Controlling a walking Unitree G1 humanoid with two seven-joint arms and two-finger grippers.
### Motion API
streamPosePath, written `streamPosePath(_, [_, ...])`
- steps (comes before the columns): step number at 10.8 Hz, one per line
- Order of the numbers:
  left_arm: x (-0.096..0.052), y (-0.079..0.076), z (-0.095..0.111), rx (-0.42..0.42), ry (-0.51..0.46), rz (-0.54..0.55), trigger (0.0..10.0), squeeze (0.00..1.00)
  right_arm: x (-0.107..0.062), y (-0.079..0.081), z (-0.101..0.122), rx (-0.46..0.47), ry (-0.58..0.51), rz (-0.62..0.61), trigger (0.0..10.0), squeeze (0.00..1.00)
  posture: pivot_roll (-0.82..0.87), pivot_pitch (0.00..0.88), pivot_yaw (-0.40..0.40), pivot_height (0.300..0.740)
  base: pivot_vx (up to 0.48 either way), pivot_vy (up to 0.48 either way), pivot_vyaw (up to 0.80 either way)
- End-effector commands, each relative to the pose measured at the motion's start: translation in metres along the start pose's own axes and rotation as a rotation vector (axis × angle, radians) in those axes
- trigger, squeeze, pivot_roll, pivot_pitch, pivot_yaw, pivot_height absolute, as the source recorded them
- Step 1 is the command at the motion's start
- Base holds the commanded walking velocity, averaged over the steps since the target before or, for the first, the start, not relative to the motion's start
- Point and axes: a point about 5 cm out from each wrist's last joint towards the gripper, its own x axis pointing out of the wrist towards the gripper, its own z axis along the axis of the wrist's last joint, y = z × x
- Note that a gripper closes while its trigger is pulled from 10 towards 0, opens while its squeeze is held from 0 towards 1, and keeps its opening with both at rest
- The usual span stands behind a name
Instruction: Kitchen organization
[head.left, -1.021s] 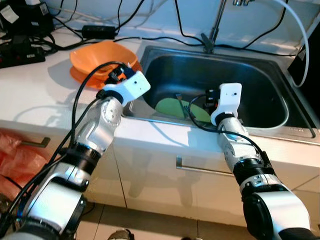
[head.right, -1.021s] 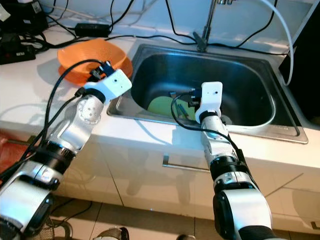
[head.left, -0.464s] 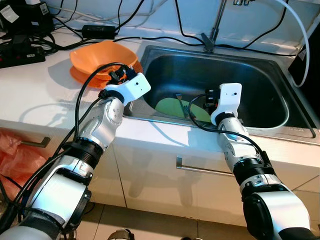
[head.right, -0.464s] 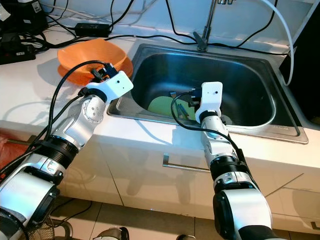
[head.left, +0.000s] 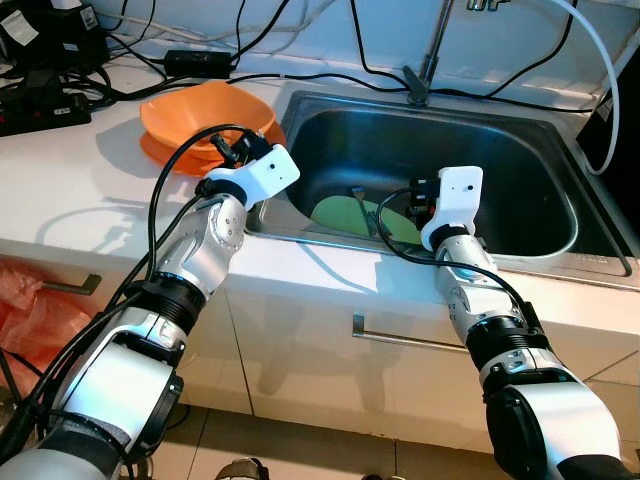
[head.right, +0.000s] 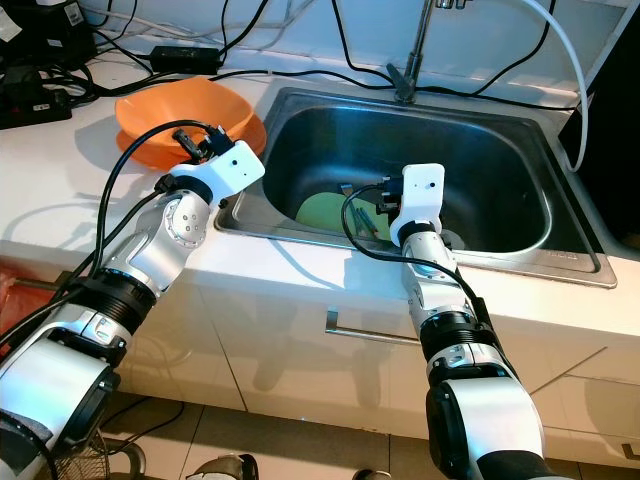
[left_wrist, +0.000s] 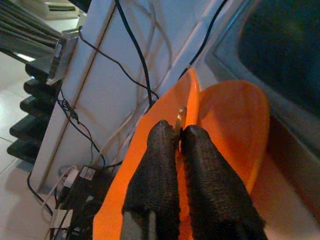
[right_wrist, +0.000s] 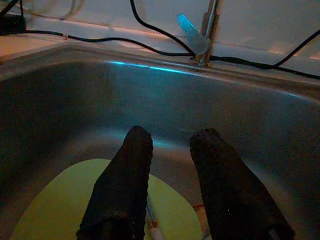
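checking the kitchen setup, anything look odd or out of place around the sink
Yes: black cables run loose over the white counter right at the sink rim, beside the faucet. A green plate lies in the basin. An orange bowl sits on an orange plate.

Bowl (head.left: 205, 118) on counter (head.left: 70, 190) left of sink (head.left: 520, 170); plate (head.left: 345, 213) in sink.

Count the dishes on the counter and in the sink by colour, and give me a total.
Orange bowl and plate, stacked on the counter beside the sink: 2
Green plate lying in the sink: 1
Total: 3
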Motion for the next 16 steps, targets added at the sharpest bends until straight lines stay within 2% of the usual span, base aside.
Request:
streamPosePath(1, [0.002, 0.004, 0.005, 0.008, -0.023, 0.023, 0.0, 0.00, 0.002, -0.002, 0.005, 0.019, -0.014, -0.012, 10.0, 0.00, 0.06, 0.037, -0.056, 0.740, 0.000, 0.000, 0.00])
streamPosePath(3, [0.003, 0.018, 0.016, 0.014, -0.093, 0.109, 0.0, 0.00, 0.002, -0.002, 0.005, 0.021, -0.016, -0.011, 10.0, 0.00, 0.07, 0.038, -0.059, 0.740, 0.000, 0.000, 0.00])
streamPosePath(4, [0.003, 0.031, 0.028, 0.052, -0.158, 0.184, 0.0, 0.00, 0.002, -0.002, 0.005, 0.023, -0.019, -0.009, 10.0, 0.00, 0.07, 0.038, -0.058, 0.740, 0.000, 0.000, 0.00])
streamPosePath(6, [0.001, 0.042, 0.044, 0.043, -0.243, 0.251, 0.0, 0.00, 0.002, -0.001, 0.006, 0.021, -0.023, -0.007, 10.0, 0.00, 0.07, 0.038, -0.058, 0.740, 0.000, 0.000, 0.00])
streamPosePath(8, [-0.010, 0.052, 0.086, -0.097, -0.452, 0.281, 0.0, 0.00, 0.002, 0.001, 0.007, 0.011, -0.037, 0.004, 10.0, 0.00, 0.07, 0.039, -0.059, 0.740, 0.000, 0.000, 0.00])
streamPosePath(9, [-0.018, 0.049, 0.108, -0.243, -0.551, 0.222, 0.0, 0.00, 0.001, 0.002, 0.008, -0.001, -0.048, 0.019, 10.0, 0.00, 0.07, 0.039, -0.057, 0.740, 0.000, 0.000, 0.00])
streamPosePath(10, [-0.025, 0.033, 0.125, -0.397, -0.640, 0.057, 0.2, 0.00, 0.002, 0.004, 0.010, -0.001, -0.062, 0.032, 10.0, 0.00, 0.07, 0.039, -0.056, 0.740, 0.000, 0.000, 0.00])
streamPosePath(11, [-0.031, 0.019, 0.131, -0.455, -0.668, -0.048, 10.0, 0.00, 0.001, 0.005, 0.010, -0.010, -0.072, 0.041, 10.0, 0.20, 0.07, 0.040, -0.055, 0.740, 0.000, 0.000, 0.00])
streamPosePath(12, [-0.032, 0.012, 0.133, -0.524, -0.676, -0.116, 10.0, 0.00, 0.001, 0.006, 0.011, -0.015, -0.079, 0.047, 10.0, 0.65, 0.07, 0.039, -0.054, 0.740, 0.000, 0.000, 0.00])
streamPosePath(13, [-0.037, 0.005, 0.134, -0.646, -0.663, -0.190, 10.0, 0.00, 0.000, 0.007, 0.014, -0.072, -0.113, 0.067, 10.0, 1.00, 0.06, 0.043, -0.053, 0.740, 0.000, 0.000, 0.00])
streamPosePath(14, [-0.040, 0.001, 0.134, -0.740, -0.653, -0.240, 10.0, 0.00, -0.001, 0.008, 0.017, -0.130, -0.145, 0.087, 10.0, 1.00, 0.07, 0.043, -0.053, 0.740, 0.000, 0.000, 0.00])
streamPosePath(15, [-0.040, 0.001, 0.131, -0.858, -0.633, -0.279, 10.0, 0.00, -0.003, 0.013, 0.023, -0.254, -0.210, 0.142, 10.0, 0.00, 0.07, 0.046, -0.053, 0.740, 0.000, 0.000, 0.00])
streamPosePath(16, [-0.040, -0.001, 0.128, -0.934, -0.615, -0.315, 10.0, 0.00, -0.004, 0.017, 0.025, -0.314, -0.236, 0.174, 10.0, 0.00, 0.07, 0.046, -0.055, 0.740, 0.000, 0.000, 0.00])
